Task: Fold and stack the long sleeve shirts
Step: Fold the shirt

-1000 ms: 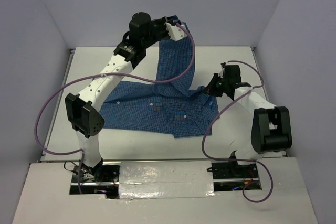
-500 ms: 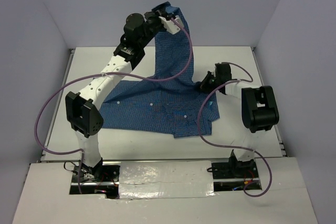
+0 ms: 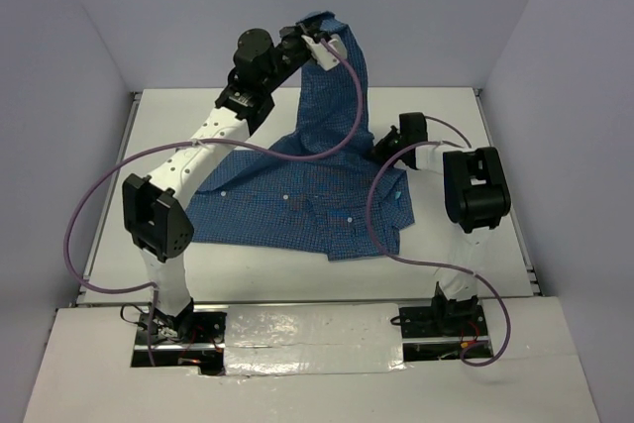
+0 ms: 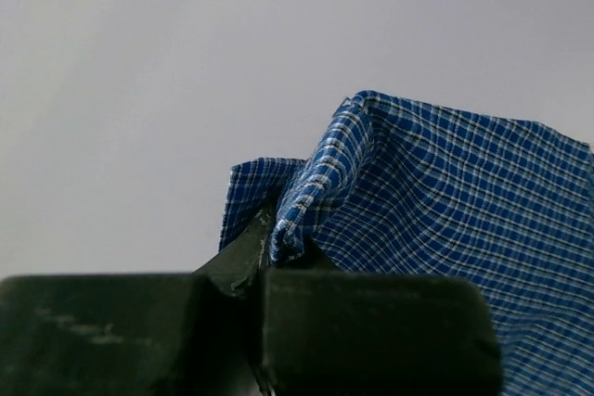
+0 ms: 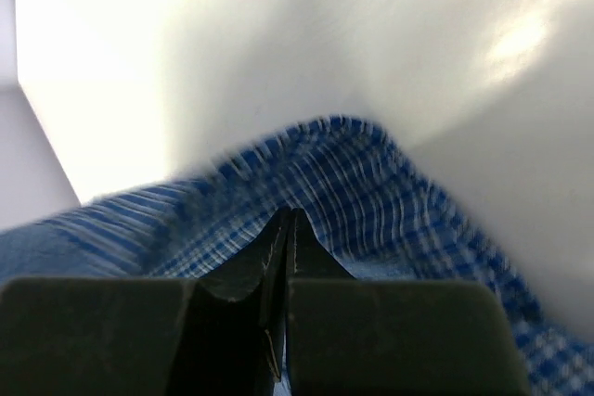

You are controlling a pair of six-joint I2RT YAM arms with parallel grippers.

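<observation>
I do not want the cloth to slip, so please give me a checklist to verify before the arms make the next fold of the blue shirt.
1. Left gripper shut on the shirt, one part held high: ok.
2. Right gripper shut on the shirt's right edge: ok, it seems.
3. Rest of the shirt lies on the table: ok.
4. Purple cable clear of the raised cloth: not ok, it hangs across it.
5. Which part is raised, sleeve or hem: cannot tell.

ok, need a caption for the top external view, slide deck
Left gripper holds one end of the blue checked shirt high above the table; right gripper pinches its right edge low.
</observation>
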